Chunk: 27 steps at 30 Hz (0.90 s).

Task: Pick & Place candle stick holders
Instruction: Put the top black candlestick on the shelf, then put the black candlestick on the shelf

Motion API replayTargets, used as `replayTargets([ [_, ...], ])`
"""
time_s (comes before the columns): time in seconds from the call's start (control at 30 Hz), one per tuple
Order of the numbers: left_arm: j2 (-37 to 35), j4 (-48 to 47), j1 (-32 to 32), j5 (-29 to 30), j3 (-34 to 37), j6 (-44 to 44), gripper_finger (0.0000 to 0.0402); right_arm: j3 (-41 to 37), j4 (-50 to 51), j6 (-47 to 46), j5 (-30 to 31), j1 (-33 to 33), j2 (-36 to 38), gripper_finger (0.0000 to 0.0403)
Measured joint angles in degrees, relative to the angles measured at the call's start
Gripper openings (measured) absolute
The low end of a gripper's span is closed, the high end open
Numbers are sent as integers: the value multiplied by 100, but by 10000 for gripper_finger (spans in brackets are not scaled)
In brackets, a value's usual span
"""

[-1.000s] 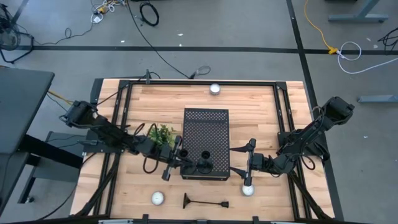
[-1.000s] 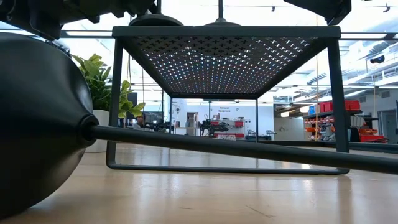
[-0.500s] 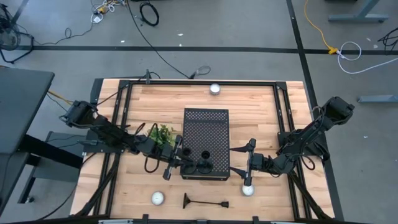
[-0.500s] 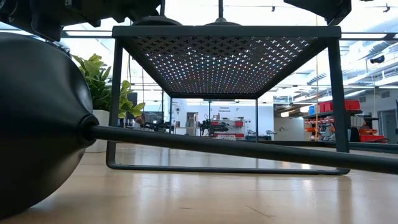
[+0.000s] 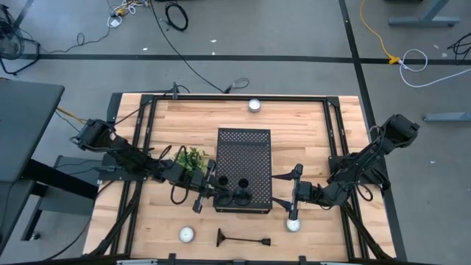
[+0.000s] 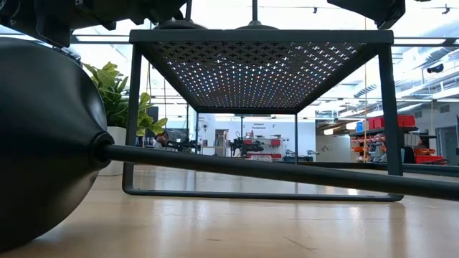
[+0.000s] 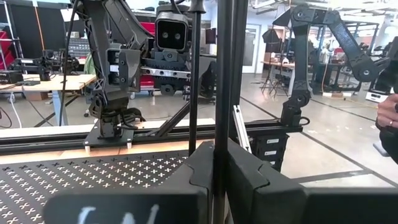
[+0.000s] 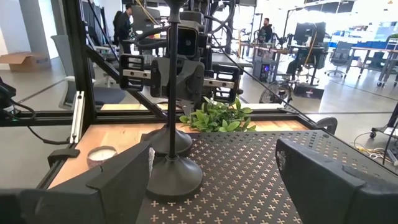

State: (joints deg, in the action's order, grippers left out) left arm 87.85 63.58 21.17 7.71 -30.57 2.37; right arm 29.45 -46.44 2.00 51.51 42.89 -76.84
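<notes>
1. I saw my left gripper (image 5: 208, 185) closed tight on the thin stem of a candle stick holder (image 7: 222, 93) standing at the near left corner of the perforated black box (image 5: 243, 151).
2. A second holder (image 8: 173, 171), slim black metal with a round base, stood just beside it on the box top.
3. My right gripper (image 5: 295, 193) waited wide apart at the box's near right side, holding nothing.
4. A third holder (image 5: 243, 239) lay flat on the wooden tabletop (image 5: 309, 125), near a small white candle (image 5: 187, 234).
</notes>
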Motion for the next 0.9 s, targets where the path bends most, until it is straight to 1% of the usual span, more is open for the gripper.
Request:
replayTargets([
  [0.17,0,-40,4,0,0,2,50,0,28,0,0,0,0,339],
  [0.3,-2,-45,4,-1,0,15,74,0,31,-2,-2,0,0,339],
  [0.73,-7,-42,4,15,0,44,200,0,31,-2,0,0,0,339],
  [0.9,-7,-42,4,15,0,44,237,0,31,-4,-2,1,0,339],
])
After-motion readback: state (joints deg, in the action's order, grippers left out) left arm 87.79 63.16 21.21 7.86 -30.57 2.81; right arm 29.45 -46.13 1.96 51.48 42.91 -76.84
